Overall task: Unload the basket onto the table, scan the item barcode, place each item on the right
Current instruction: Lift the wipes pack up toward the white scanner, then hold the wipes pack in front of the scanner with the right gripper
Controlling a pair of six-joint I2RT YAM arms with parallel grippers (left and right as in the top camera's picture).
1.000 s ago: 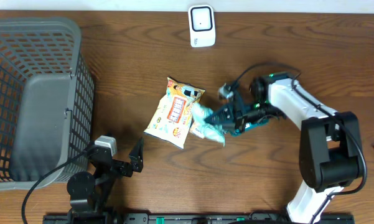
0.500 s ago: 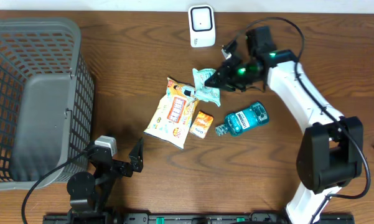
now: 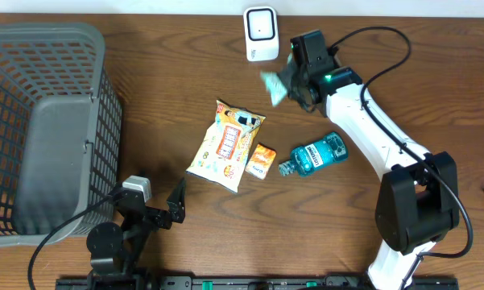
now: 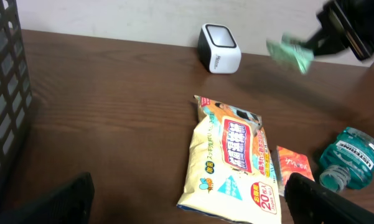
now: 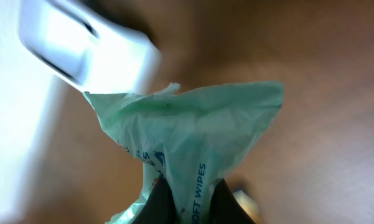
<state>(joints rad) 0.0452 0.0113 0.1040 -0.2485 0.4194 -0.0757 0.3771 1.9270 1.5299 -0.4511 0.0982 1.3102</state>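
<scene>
Hands differ: the right hand point(image 3: 290, 78) is pinched narrow on the gathered edge of a pale green, crinkly soft-plastic wipes packet point(image 3: 273, 85), held clear of the brown wooden table point(image 3: 169, 80), just beside the white, rounded-box barcode scanner point(image 3: 261, 33). Below lie a glossy yellow-and-white pouch point(image 3: 225, 145), a small orange carton point(image 3: 262, 159) and a teal plastic bottle point(image 3: 318, 153). The left hand point(image 3: 149, 211), near the grey mesh basket point(image 3: 40, 121), stands wide, holding nothing.

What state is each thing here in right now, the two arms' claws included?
scanner: standing upright
right gripper: shut on green wipes pack
green wipes pack: lifted, close to the scanner
left gripper: open, empty
yellow wipes pack: lying flat
orange packet: lying flat
mouthwash bottle: on its side
basket: nothing visible inside
</scene>
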